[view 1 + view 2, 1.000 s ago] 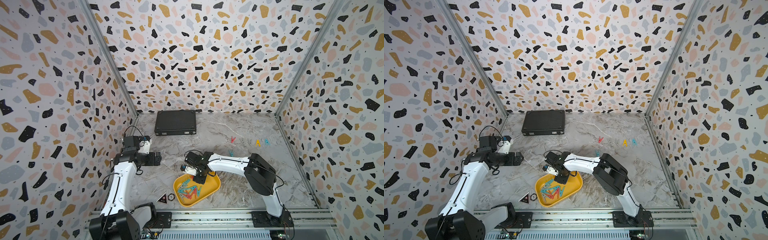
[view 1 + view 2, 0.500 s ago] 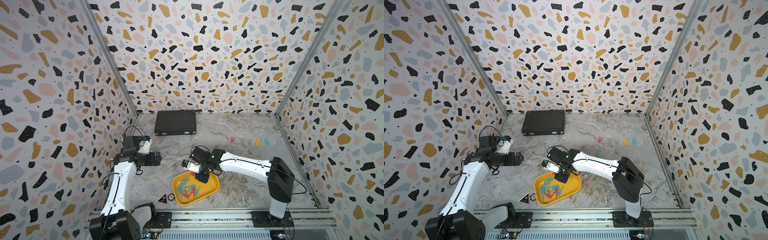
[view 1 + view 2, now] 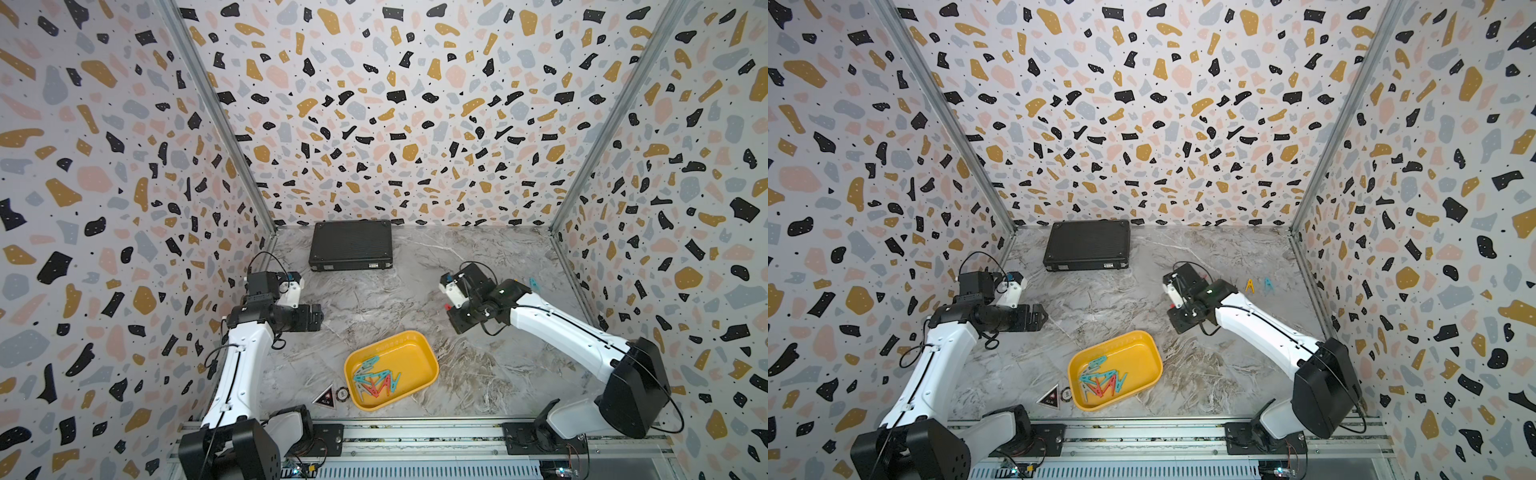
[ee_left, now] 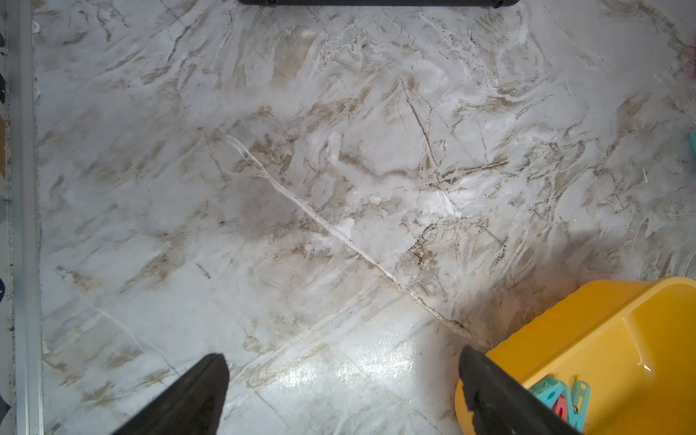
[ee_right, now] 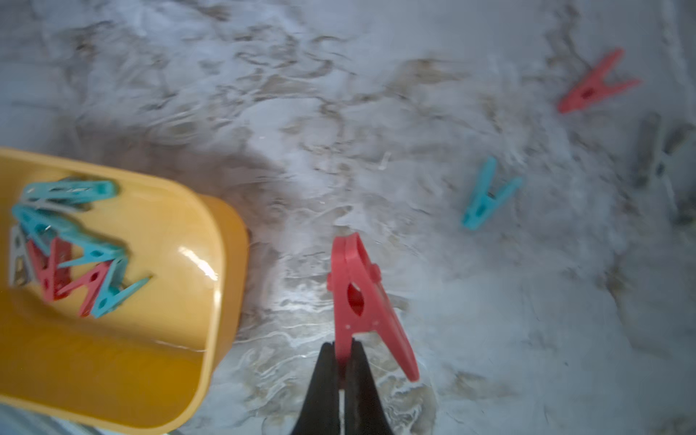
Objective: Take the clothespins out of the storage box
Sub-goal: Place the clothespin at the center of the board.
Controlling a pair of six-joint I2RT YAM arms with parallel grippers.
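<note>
Right jaws clamped on a red clothespin point(image 5: 352, 260), left jaws apart; I've swung it out of the storage box point(image 3: 411, 353), seemingly toward one o'clock.

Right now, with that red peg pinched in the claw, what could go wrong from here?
The right gripper pinches the red clothespin by one leg only, so it could twist or slip out before it is set down. The teal clothespin and two more lie loose on the table nearby; a drop could land on them. The pile of clothespins left in the storage box is tangled, so a later grab might lift several or drag the box.
</note>
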